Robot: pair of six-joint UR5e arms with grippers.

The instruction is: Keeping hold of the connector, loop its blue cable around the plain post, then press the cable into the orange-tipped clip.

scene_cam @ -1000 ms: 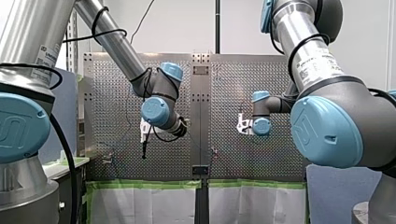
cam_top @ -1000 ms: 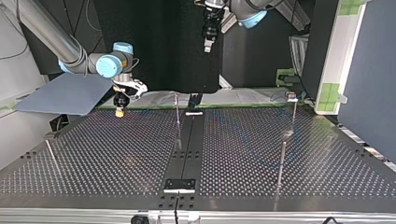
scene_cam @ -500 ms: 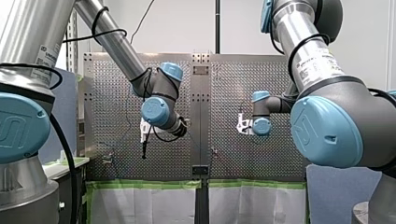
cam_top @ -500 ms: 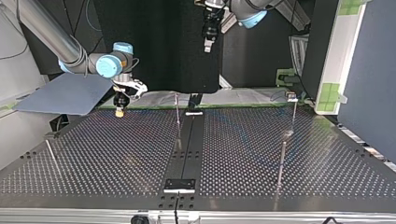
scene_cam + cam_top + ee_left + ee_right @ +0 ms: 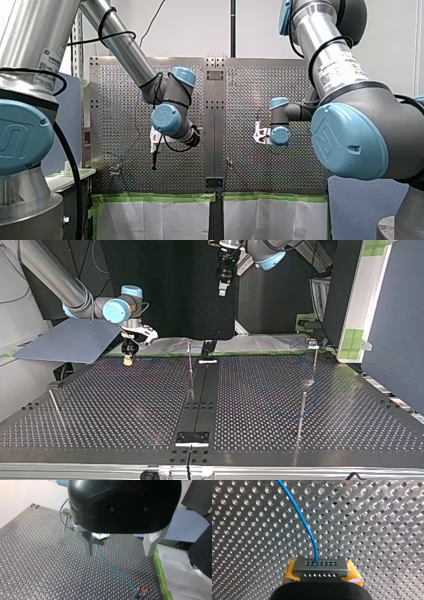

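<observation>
Right end effector (image 5: 322, 577): grips the connector (image 5: 320, 566) between yellow pads (image 5: 354, 576).
Left end effector (image 5: 119, 554): fingers (image 5: 86, 542) wide apart.
Connector: above the tabletop's (image 5: 125, 405) 10 o'clock edge, top view.
Cable (image 5: 303, 520): blue, arcing away from connector.

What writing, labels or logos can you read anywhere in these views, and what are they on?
No text reads clearly.
White sticker on left arm: print too blurred to read.
White sticker on right arm: print too blurred to read.
Blue joint caps: a raised logo, letters not legible.
Connector, blue cable, perforated table: no markings visible.
</observation>
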